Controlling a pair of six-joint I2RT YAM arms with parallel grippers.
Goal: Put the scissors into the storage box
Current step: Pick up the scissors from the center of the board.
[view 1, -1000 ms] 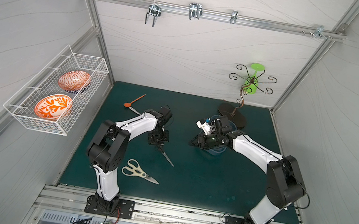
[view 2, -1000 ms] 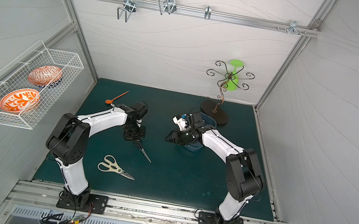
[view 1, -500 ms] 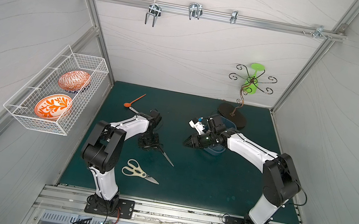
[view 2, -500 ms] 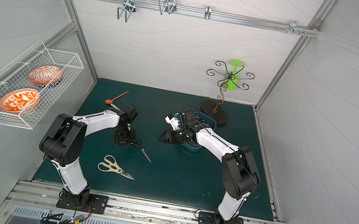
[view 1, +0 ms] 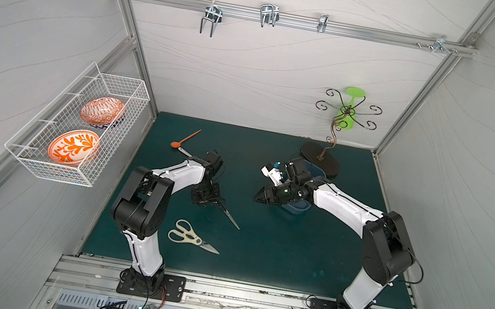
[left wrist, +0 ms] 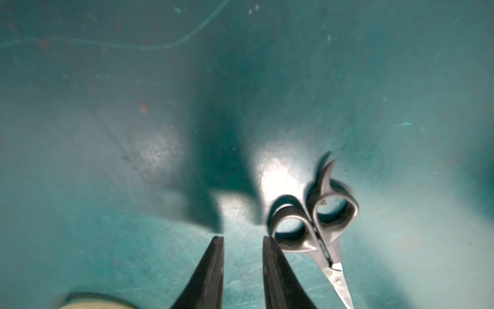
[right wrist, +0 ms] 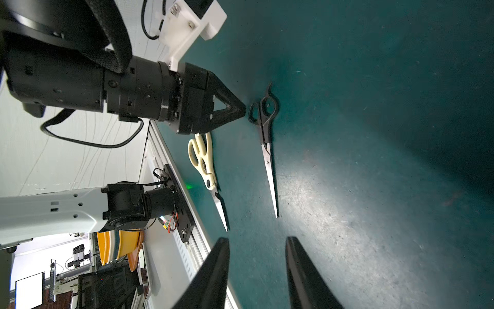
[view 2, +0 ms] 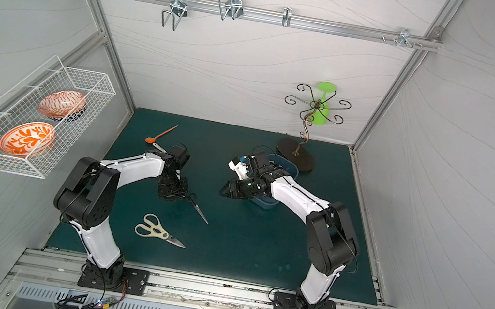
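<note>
Jaws stand partly parted and empty on the left gripper (left wrist: pixel 243 240) and right gripper (right wrist: pixel 256 240). Behind the right jaws sits the storage box (view 1: pixel 298 208). Cream shears (view 1: pixel 190 238), stiff and probably heavier, lie near the left jaws. Black-handled scissors (left wrist: pixel 330 238), light and slick-bladed, lie just beside them and look best pinched across the handles.

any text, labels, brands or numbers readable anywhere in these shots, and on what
None can be read.
The black-handled scissors and the cream-handled shears show no legible brand mark.
The bright screen beyond the rig in the right wrist view is too small and blurred to read.
</note>
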